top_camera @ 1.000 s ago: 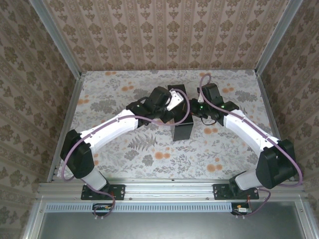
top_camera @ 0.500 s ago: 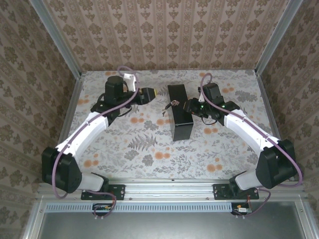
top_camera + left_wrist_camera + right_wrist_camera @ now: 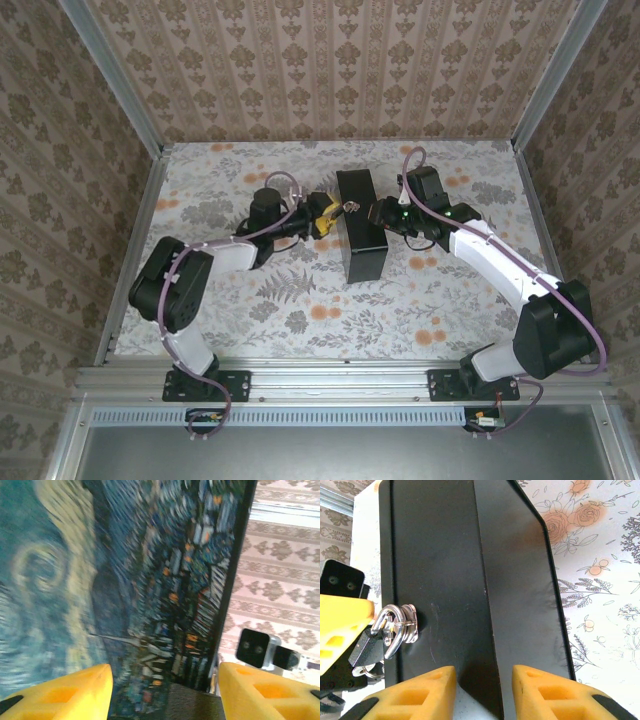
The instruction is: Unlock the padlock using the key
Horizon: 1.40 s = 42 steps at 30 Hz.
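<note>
At the lower left of my right-wrist view the padlock [image 3: 367, 647] hangs from the black box's [image 3: 470, 580] hasp, the key too small to pick out, my right gripper [image 3: 482, 692] bracing the box while the open left gripper [image 3: 322, 215] hovers beside it, so a misjudged approach could knock the lock aside.

box [image 3: 361, 226] mid-table, padlock [image 3: 369, 644] on its left side, 2 end effectors flanking: left [image 3: 322, 216], right [image 3: 384, 214]
</note>
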Motion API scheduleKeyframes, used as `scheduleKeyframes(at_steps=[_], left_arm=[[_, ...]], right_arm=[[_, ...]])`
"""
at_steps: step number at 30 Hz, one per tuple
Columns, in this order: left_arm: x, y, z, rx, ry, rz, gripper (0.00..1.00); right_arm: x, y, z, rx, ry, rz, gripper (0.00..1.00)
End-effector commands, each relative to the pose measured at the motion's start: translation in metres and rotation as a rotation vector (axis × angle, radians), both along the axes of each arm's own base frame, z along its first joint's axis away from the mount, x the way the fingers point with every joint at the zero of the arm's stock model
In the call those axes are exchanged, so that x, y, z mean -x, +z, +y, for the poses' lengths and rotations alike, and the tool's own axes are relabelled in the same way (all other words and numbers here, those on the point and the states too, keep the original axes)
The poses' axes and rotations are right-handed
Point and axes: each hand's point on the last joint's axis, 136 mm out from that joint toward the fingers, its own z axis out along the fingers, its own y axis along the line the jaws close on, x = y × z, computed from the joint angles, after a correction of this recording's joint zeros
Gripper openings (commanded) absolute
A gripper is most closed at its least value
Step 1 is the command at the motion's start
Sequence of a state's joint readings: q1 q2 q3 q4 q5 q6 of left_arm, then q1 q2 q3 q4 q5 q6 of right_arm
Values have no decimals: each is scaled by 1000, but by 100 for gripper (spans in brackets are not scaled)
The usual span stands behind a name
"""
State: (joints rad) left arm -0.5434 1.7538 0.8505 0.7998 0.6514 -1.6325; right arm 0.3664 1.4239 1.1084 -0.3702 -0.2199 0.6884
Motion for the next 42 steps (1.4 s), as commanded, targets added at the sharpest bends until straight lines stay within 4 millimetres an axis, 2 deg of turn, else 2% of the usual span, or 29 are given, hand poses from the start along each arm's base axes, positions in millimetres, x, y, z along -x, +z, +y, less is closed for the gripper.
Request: scheduleKeyframes(at_steps=[1, 8, 15, 21, 30, 38, 42], left_arm=[[-7, 25, -2, 162, 60, 7, 63], [3, 23, 6, 158, 80, 21, 60], [7, 37, 5, 216, 88, 9, 56], [9, 39, 9, 218, 104, 4, 53], [10, 39, 8, 215, 98, -11, 38], [10, 39, 5, 216, 90, -15, 30], [14, 40, 2, 217, 84, -14, 37]], right_arm=[[3, 10, -4, -4, -9, -12, 36], [5, 4, -5, 6, -11, 3, 36], [4, 6, -2, -11, -8, -3, 35], [6, 3, -2, -1, -7, 3, 35], [8, 3, 0, 3, 0, 5, 35], [9, 2, 2, 4, 5, 8, 35], [8, 0, 5, 2, 16, 12, 35]])
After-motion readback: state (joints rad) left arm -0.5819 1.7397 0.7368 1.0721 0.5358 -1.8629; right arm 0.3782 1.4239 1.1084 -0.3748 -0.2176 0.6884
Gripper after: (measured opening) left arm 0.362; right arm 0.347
